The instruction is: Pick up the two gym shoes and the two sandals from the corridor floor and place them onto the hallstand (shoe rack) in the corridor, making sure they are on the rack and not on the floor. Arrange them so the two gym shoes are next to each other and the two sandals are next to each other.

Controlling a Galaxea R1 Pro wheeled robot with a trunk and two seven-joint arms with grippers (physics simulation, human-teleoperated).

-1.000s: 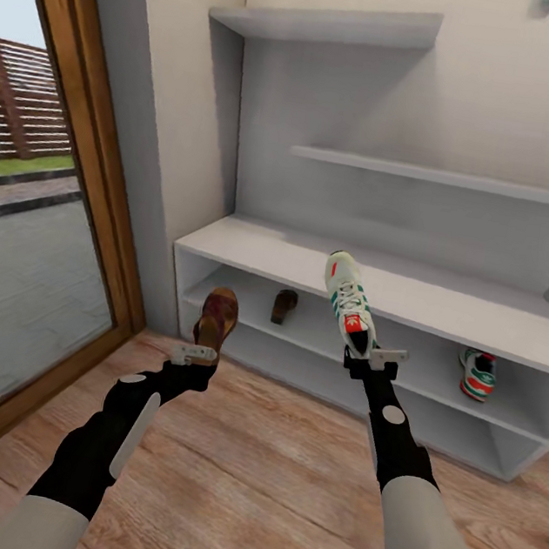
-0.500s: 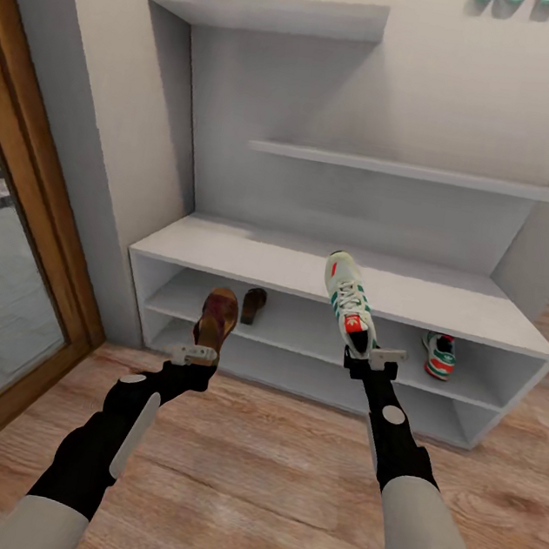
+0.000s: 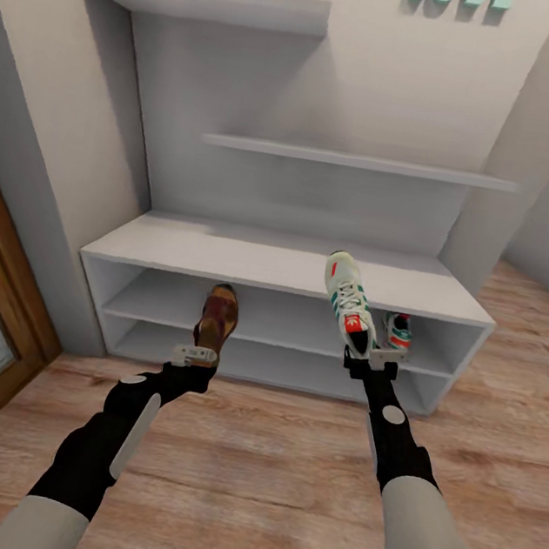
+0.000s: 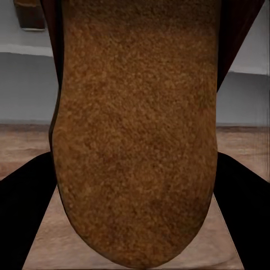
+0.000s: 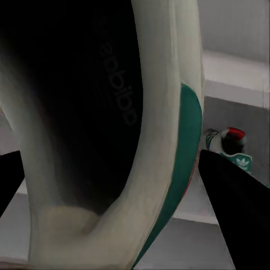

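Head view first: a white lace-up sneaker with green side stripes and a red tongue patch point(image 3: 348, 307) stands toe-up, clamped at its heel in the right gripper point(image 3: 374, 357), held in the air in front of the light grey two-tier shoe rack point(image 3: 284, 269). A flat brown leather-look sandal point(image 3: 217, 316) is pinched the same way in the left gripper point(image 3: 196, 354); the left wrist view shows its tan insole point(image 4: 138, 135) close up. A second white and green sneaker point(image 3: 399, 330) already sits on the rack's middle shelf, near the right end, just behind the held one. I cannot spot the other sandal from here. Both held shoes hang over the brown wood-plank floor point(image 3: 262, 475), short of the rack. The risk, as I judge it, is a tall upright shoe catching the bench's top board on the way in, twisting loose and dropping to the floor, or nudging the parked sneaker.
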